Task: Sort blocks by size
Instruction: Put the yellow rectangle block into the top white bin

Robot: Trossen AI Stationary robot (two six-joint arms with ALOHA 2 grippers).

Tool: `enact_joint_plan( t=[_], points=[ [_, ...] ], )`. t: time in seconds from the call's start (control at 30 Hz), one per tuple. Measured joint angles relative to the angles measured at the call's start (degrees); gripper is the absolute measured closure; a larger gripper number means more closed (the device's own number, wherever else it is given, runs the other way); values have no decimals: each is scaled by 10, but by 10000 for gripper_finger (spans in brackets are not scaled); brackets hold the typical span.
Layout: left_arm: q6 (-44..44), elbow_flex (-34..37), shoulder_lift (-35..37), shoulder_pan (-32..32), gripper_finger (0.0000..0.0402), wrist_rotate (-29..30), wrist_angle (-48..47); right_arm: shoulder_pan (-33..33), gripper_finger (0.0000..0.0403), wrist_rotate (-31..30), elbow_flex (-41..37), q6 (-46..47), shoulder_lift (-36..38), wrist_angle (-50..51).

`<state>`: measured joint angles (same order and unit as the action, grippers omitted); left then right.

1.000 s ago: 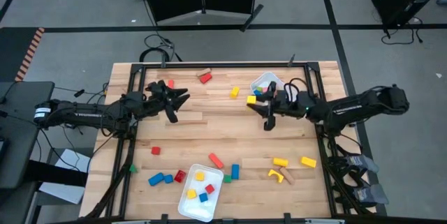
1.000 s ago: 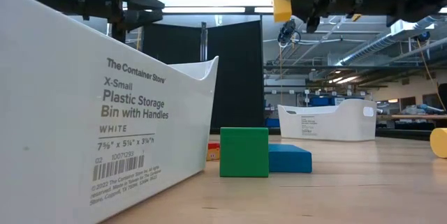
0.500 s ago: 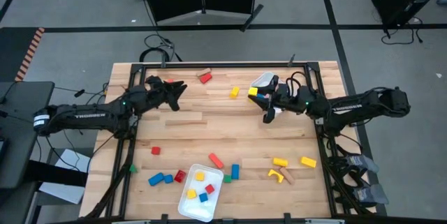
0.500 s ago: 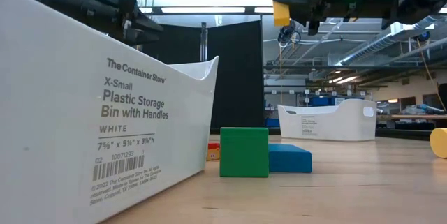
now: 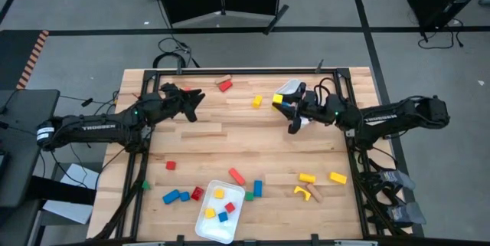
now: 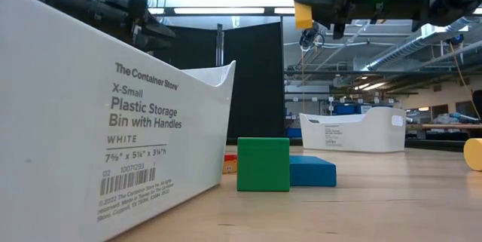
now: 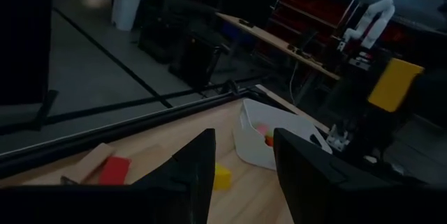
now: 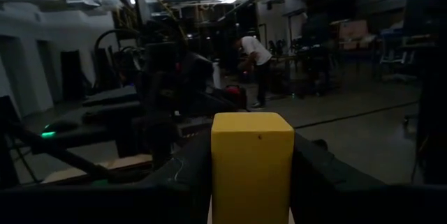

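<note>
My right gripper (image 5: 280, 102) covers far tray (image 5: 295, 88) from above; contents unreadable. Yellow block (image 8: 252, 162) cut off at frame bottom in right wrist view. Low view: near tray (image 6: 98, 114) cropped at left, yellow piece (image 6: 474, 154) cropped at right, red block (image 6: 229, 163) mostly behind green cube (image 6: 263, 163).

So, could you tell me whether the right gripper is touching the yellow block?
Touching: the right wrist view shows the yellow block clamped between the right gripper's dark fingers, held in the air.
</note>
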<state>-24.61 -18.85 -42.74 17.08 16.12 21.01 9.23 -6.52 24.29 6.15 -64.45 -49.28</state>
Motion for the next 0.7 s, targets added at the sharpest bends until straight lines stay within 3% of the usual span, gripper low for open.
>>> enact_joint_plan(
  t=[0.27, 0.53, 0.7],
  points=[
    [-1, 0, 0, 0, 249, -3, -2, 14, 260, 19, 0, 19, 0, 0],
    [-1, 0, 0, 0, 249, -3, -2, 14, 260, 176, 0, 35, 0, -57],
    [-1, 0, 0, 0, 249, -3, -6, 17, 260, 165, 0, 43, 0, -46]
  ],
)
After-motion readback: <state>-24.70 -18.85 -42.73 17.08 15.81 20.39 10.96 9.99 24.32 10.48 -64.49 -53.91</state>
